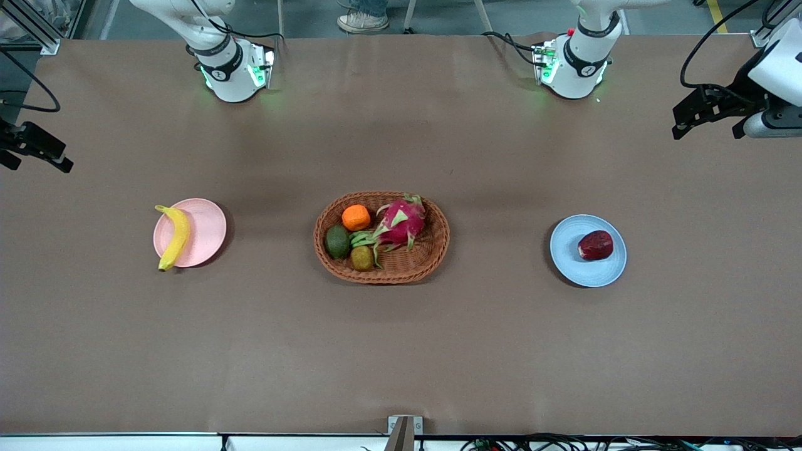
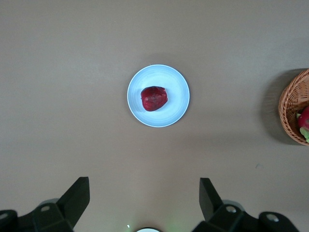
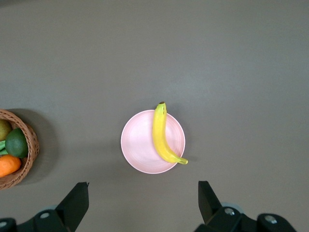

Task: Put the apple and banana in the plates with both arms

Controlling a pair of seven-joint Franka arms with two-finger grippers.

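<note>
With each pincer, left point(image 2: 144, 200) and right point(image 3: 143, 203), spread empty high above its plate, only the banana point(image 3: 164, 135), overhanging the pink plate's point(image 3: 137, 150) rim, looked liable to roll off if bumped.

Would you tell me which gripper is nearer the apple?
Left. The left gripper hangs open nearest the apple; the right gripper hangs open near the banana.

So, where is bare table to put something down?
Bare table lies between the pink plate and the basket, between the basket and the blue plate, and along the edge nearest the front camera. The basket is crowded with fruit.
</note>
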